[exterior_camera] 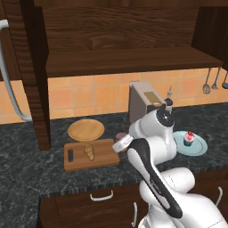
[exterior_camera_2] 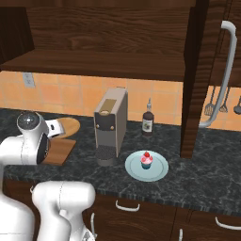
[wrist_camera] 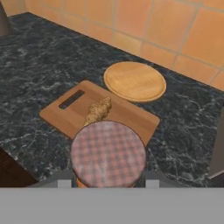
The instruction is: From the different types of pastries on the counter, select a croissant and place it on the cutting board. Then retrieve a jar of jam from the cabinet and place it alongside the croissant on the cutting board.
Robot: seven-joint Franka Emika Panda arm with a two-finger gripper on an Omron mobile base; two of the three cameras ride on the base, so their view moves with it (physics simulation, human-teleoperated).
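Jar [wrist_camera: 108, 153], checked lid nearest the lens, is clamped in the tool [wrist_camera: 105, 183] above the board [wrist_camera: 127, 114]. Croissant [wrist_camera: 97, 111] lies on the board at 12 o'clock of the jar. Step: jam placement. Next: lower beside croissant, release.

A small golden-brown croissant [exterior_camera: 89, 151] lies flat near the middle of the rectangular wooden cutting board [exterior_camera: 102, 156]. A jam jar with a pink checked lid [wrist_camera: 108, 153] hangs above the board's near edge, close to the croissant.
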